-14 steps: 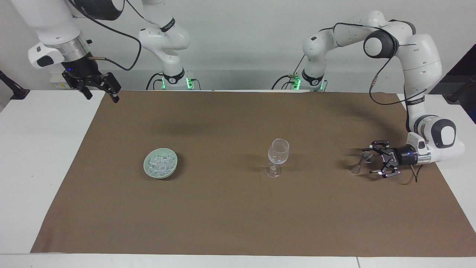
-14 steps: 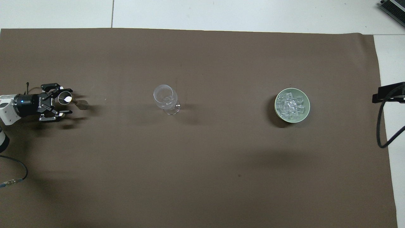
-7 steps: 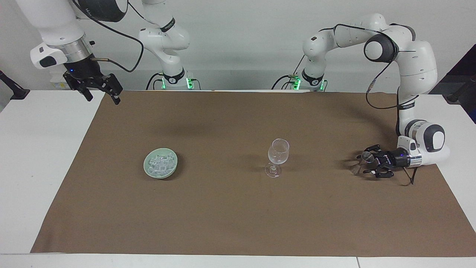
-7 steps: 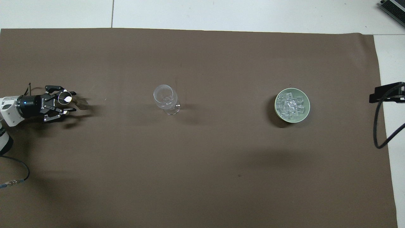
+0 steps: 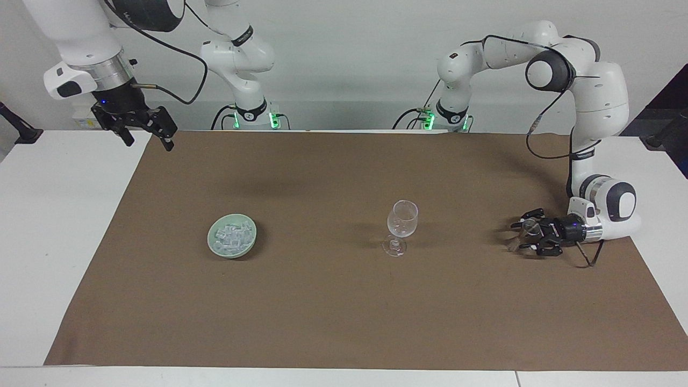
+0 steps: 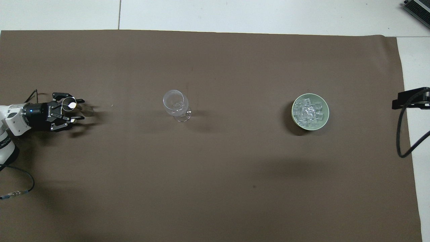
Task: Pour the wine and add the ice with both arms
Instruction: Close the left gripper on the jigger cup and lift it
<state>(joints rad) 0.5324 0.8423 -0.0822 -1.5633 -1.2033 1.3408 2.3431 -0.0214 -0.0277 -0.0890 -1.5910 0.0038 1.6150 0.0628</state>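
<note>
Now the left claw [image 5: 520, 236] lies low on the brown mat at its own arm's end of the tabletop, fingers closed halfway around a small clear cup [image 6: 69, 104] with something pale inside. So the grasp is the step in hand, by the look of it. Next comes a level carry to the clear stemmed glass [image 5: 401, 224] mid-mat. Ice [image 5: 231, 236] sits heaped in the pale green bowl [image 5: 216, 248] toward the right arm's end. Above the mat's corner there, the right claw [image 5: 144, 134] waits wide open, holding nothing.

left gripper [image 5: 520, 235] narrowed around the small clear cup [image 6: 69, 104] between its fingers, wrist moved slightly forward; right gripper [image 5: 144, 137] lifted slightly.
</note>
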